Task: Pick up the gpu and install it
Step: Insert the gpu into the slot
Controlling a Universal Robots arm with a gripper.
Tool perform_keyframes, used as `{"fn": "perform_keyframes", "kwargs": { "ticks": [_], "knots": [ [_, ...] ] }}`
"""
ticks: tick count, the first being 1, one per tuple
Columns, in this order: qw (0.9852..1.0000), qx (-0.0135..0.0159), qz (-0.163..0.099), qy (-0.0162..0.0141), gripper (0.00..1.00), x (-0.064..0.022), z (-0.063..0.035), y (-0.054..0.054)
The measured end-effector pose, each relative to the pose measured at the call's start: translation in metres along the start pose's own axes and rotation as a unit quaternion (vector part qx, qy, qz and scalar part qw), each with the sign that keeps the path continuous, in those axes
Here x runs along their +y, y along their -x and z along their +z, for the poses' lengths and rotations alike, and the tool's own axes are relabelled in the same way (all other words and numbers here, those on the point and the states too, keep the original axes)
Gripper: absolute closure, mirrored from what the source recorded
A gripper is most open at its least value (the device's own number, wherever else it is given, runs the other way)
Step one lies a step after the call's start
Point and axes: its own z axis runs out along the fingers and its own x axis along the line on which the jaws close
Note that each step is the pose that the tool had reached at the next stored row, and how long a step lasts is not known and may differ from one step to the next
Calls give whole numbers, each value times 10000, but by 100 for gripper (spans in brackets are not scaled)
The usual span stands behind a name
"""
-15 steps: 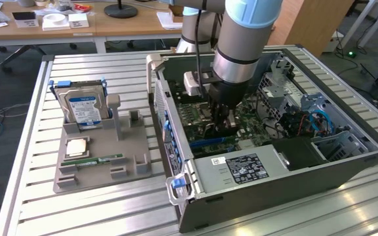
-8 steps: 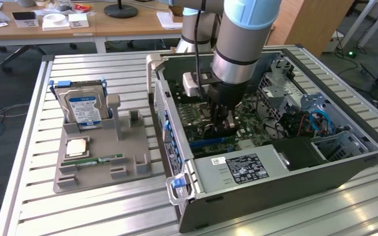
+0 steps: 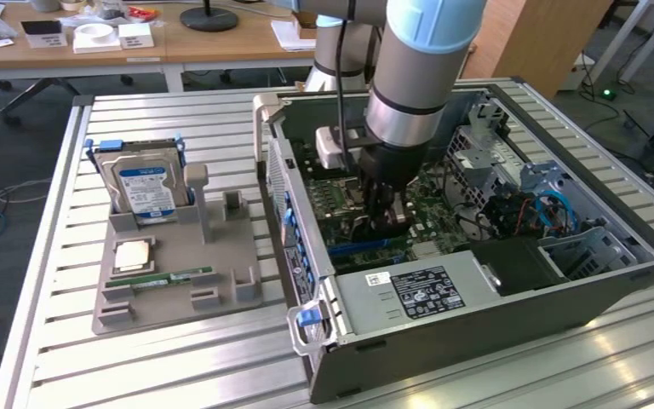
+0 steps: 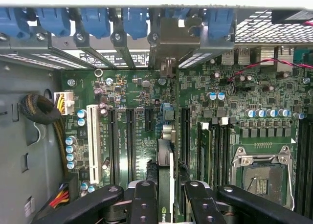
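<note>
The gpu is standing on edge inside the case, pinched between the fingers of the gripper, whose jaws are closing narrowly on its two faces. It is showing as a thin dark card seen along its upper edge, with its silver bracket pointing at the row of rear openings under the blue clips. It is hanging over the motherboard, in line with the long black slots; whether its lower edge is touching one cannot be told. To one side, black slots and a white slot are lying bare, giving room; to the other, a RAM stick is standing near, with the CPU socket beyond. Bundled cables are running along the case wall, well apart from the card. Outside, on the exterior view's left, a grey tray is sitting on the slatted table, carrying an upright hard drive, a chip and another RAM stick.
</note>
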Motion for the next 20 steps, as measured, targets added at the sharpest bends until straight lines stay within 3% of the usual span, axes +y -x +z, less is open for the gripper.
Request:
{"fn": "perform_keyframes", "kwargs": {
  "ticks": [20],
  "knots": [
    [10000, 0, 14, -1, 74, 2, 56, -3]
  ]
}}
